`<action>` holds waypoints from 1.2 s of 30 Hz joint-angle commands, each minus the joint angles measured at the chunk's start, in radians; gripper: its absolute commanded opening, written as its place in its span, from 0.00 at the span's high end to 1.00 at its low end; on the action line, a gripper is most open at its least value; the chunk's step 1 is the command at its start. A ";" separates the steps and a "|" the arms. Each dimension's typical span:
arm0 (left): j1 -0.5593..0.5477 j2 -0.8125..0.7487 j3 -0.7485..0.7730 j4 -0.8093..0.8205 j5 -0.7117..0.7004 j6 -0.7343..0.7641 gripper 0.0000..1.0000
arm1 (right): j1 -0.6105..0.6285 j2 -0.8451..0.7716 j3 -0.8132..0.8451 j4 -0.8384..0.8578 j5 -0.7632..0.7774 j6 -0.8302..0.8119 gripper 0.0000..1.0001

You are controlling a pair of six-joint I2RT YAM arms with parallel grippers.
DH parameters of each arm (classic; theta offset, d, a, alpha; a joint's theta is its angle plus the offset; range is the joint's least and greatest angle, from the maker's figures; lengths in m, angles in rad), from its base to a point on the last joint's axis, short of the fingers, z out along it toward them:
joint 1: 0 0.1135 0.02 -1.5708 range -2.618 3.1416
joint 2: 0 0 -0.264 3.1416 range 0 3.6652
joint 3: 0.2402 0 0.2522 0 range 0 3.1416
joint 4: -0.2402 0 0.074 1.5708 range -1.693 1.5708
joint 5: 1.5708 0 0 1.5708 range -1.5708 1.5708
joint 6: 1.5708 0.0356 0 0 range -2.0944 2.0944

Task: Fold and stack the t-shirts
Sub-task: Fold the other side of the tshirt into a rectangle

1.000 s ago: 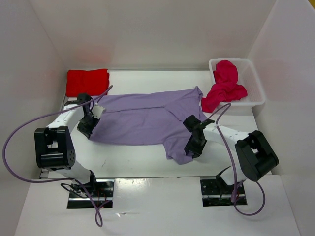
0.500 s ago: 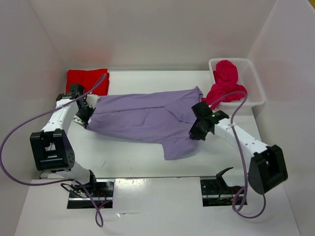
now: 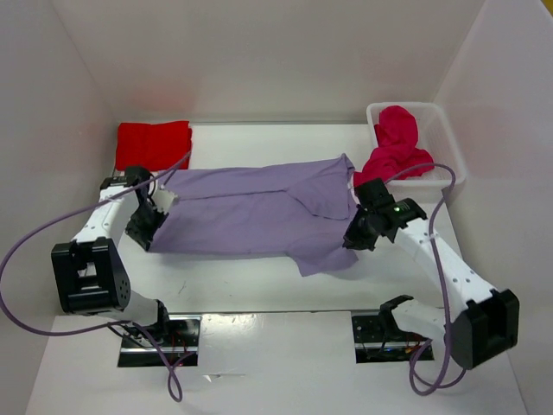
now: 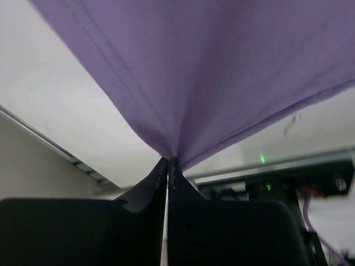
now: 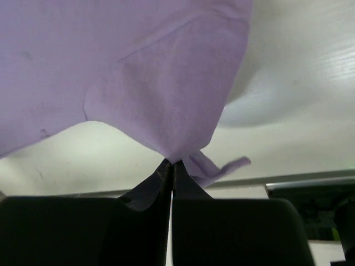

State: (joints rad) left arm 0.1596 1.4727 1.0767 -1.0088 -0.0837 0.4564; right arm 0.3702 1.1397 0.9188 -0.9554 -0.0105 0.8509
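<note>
I am folding now. My left gripper (image 4: 168,164) and my right gripper (image 5: 171,164) each pinch tight an edge of the soft, thin, pale purple cloth t-shirt (image 3: 259,212). It lies spread out just left of the white plastic bin (image 3: 448,143). Next, I think, I must carry one side over evenly, because the cloth is floppy.

Enclosed on three sides by plain white walls (image 3: 285,52); evenly lit, seemingly from above, over a bare-topped white table (image 3: 229,278).
</note>
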 commanded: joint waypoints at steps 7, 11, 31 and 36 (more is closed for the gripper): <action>-0.083 -0.035 -0.060 -0.194 0.016 0.001 1.00 | -0.005 0.026 0.063 -0.117 -0.043 -0.068 1.00; -0.083 0.003 -0.038 -0.172 -0.022 0.001 1.00 | -0.005 0.075 0.086 -0.050 -0.043 -0.096 1.00; 0.044 0.368 0.338 -0.076 0.085 0.012 1.00 | -0.223 0.647 0.500 0.256 -0.078 -0.358 1.00; 0.044 0.414 0.370 -0.067 0.076 0.011 1.00 | -0.223 0.713 0.581 0.277 -0.098 -0.377 1.00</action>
State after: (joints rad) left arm 0.1997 1.8679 1.4113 -1.0714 -0.0166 0.4675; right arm 0.1524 1.8404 1.4239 -0.7418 -0.0982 0.5117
